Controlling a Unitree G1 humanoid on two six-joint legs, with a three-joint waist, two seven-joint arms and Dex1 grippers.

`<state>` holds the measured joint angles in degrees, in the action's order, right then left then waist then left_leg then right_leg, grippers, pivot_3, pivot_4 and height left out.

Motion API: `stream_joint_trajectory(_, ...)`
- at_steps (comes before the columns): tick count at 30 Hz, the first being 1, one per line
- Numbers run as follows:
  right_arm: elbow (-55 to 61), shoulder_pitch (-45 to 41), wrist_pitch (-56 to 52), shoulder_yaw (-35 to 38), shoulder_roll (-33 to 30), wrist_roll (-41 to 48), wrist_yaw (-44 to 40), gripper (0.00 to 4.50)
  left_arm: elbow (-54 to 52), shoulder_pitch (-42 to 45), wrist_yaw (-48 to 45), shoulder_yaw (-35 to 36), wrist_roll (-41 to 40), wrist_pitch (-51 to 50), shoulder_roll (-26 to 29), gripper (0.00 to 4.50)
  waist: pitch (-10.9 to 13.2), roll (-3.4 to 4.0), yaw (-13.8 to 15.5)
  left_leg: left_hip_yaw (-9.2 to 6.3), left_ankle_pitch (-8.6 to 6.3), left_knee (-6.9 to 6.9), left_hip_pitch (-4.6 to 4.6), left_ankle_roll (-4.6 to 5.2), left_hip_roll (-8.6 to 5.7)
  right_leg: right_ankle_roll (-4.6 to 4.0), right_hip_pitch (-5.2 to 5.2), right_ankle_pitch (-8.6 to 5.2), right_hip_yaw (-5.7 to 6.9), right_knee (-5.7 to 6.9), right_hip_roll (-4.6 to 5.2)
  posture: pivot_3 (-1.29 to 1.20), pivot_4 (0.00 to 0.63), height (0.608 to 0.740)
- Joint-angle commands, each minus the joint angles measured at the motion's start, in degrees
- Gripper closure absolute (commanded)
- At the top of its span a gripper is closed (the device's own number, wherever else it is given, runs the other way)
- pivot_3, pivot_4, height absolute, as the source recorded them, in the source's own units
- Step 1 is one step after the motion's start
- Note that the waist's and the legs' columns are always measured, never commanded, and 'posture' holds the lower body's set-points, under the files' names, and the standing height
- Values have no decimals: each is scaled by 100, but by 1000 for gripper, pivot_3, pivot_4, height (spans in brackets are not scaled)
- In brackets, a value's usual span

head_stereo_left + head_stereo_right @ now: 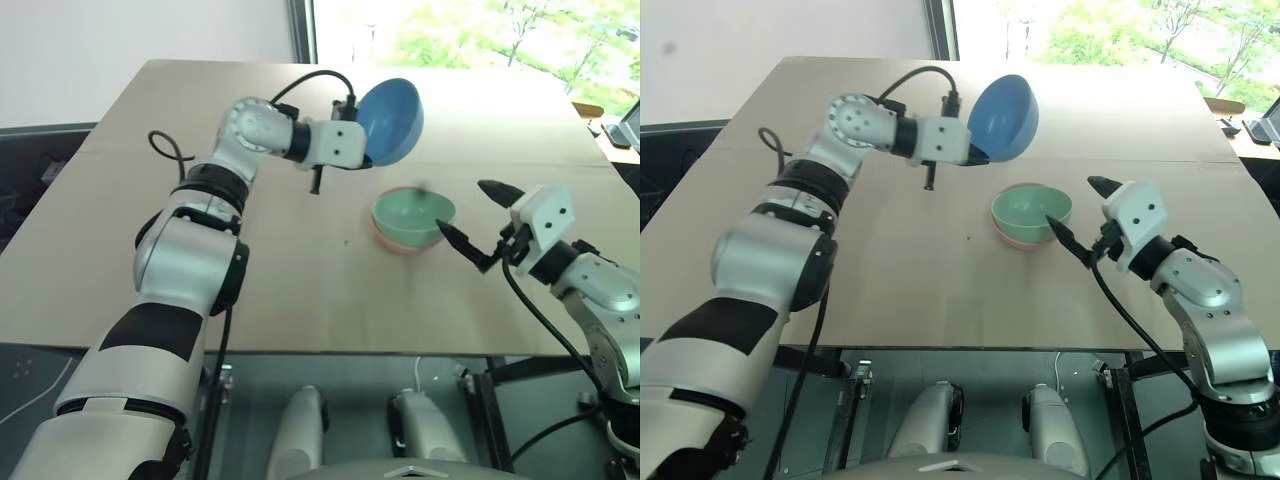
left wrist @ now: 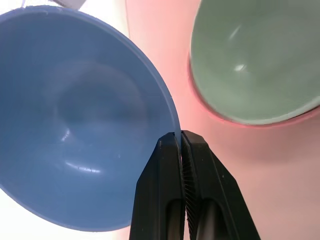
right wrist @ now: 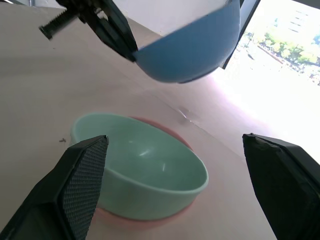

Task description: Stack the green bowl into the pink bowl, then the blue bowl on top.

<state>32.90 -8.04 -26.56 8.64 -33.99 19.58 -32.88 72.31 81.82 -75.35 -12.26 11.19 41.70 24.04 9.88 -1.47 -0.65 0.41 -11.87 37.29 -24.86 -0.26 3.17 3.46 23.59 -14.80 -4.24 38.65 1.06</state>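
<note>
Gripping blue bowl, no lettering

Green bowl nested upright in pink bowl on table, blue bowl tilted, lifted above them

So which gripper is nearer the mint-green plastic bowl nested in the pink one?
Right. The right gripper sits open beside the green bowl; the left gripper holds the blue bowl above.

A tan table fills the middle. Behind it stands a window with sunlit green trees outside, beside a white wall.
</note>
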Motion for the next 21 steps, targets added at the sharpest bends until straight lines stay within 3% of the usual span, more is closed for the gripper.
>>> stream_joint_trajectory(1, 417, 180, -77, 514, -219, 406, -193, 0, -522, 71, -1082, 306, -711, 111, 24, 4476, 0, 0, -5, -1, 0, 1, 0, 0, 0, 0, 0, 0, 0, 0, 0, 0, 150, 740)
stream_joint_trajectory(13, 1449, 2189, -183, 2710, -576, 1805, -934, 0, -658, 258, -1714, -18, -709, -19, -105, 4476, -1, 0, -17, -9, 0, 11, 6, 1, 0, 0, -6, -1, 3, 18, -2, 0, 150, 740)
stream_joint_trajectory(21, 1931, 3170, -198, 3502, -553, 2310, -980, 0, -517, 366, -1715, -386, -760, 156, -384, 4476, -2, -2, -14, -13, 0, 15, 11, 1, 0, 1, -15, -1, 5, 16, -3, 0, 150, 740)
